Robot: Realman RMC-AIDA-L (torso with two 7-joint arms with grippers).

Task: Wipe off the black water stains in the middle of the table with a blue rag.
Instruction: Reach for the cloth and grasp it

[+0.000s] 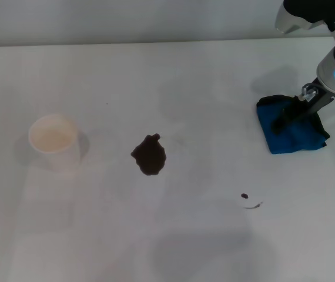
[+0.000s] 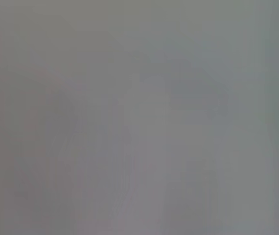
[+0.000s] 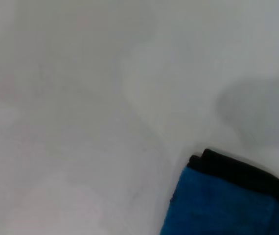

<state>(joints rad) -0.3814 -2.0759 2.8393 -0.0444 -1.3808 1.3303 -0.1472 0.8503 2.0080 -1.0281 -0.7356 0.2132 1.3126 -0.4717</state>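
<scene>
STAGE: rag pickup, no wiping done | right tool [image 1: 286,117]: on folded blue rag [image 1: 294,130], right of frame, finger opening cannot be told | black stains [image 1: 149,155]: intact, centre of white surface [image 1: 185,76]

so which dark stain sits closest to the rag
The tiny dot and streak, below the blue rag; the big blotch lies mid-table, farther off.
</scene>
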